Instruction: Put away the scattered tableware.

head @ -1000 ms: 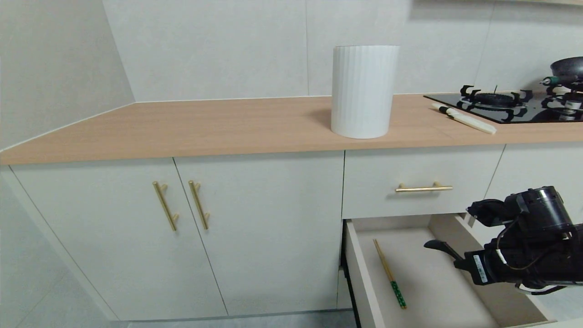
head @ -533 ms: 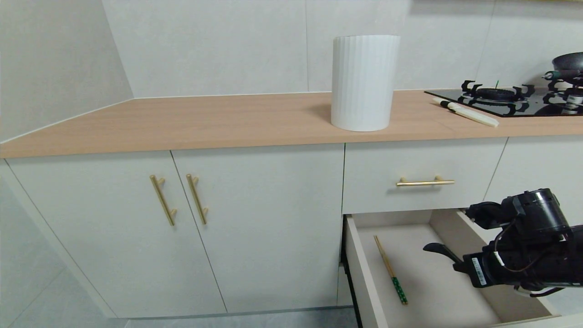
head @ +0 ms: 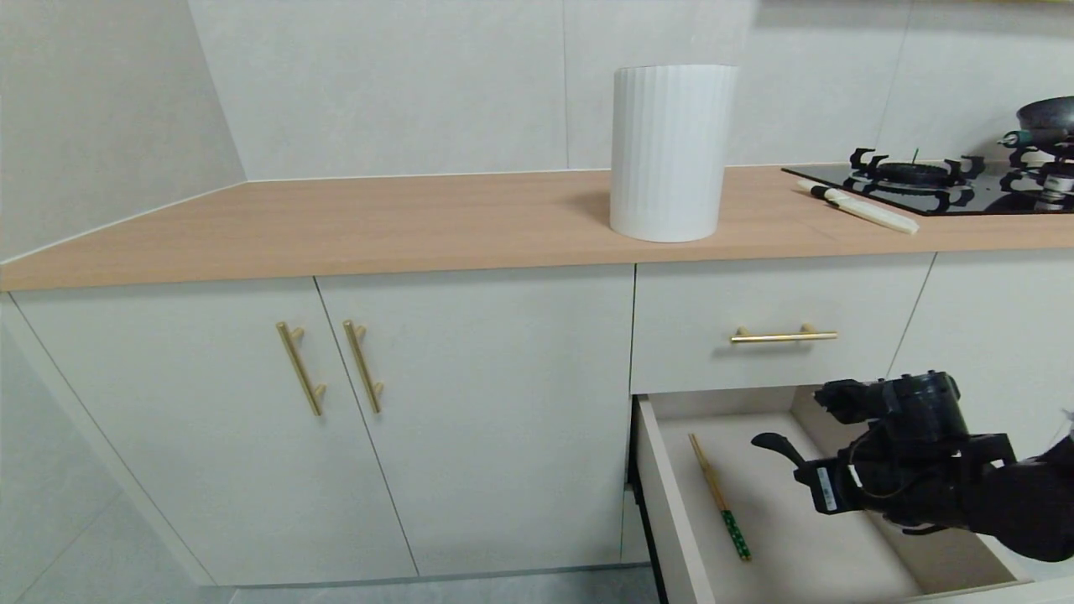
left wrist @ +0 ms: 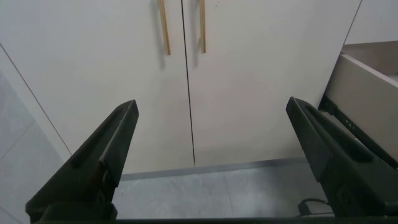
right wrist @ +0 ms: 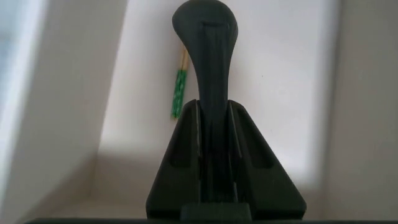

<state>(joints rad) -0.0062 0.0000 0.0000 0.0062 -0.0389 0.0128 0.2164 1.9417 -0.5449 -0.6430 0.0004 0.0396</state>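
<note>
A pair of wooden chopsticks [head: 720, 507] with green ends lies on the floor of the open drawer [head: 663, 495], near its left wall. My right gripper [head: 768, 440] hangs over the drawer's middle, to the right of the chopsticks and apart from them. Its fingers are shut on the handle of a black spoon. In the right wrist view the shut gripper [right wrist: 205, 28] stands beside the chopsticks' green end [right wrist: 178, 93]. A cream-handled knife [head: 856, 216] lies on the wooden countertop [head: 377, 226] by the stove. My left gripper [left wrist: 211, 107] is open, low before the cabinet doors [left wrist: 186, 74].
A tall white ribbed canister [head: 671, 151] stands on the countertop above the drawers. A black gas stove [head: 931, 180] with a pan sits at the far right. A shut drawer with a brass handle [head: 782, 336] is just above the open one.
My right gripper has moved left and a little lower, farther over the open drawer and nearer the chopsticks. The head camera shifted slightly early on; the chopsticks have not moved.
</note>
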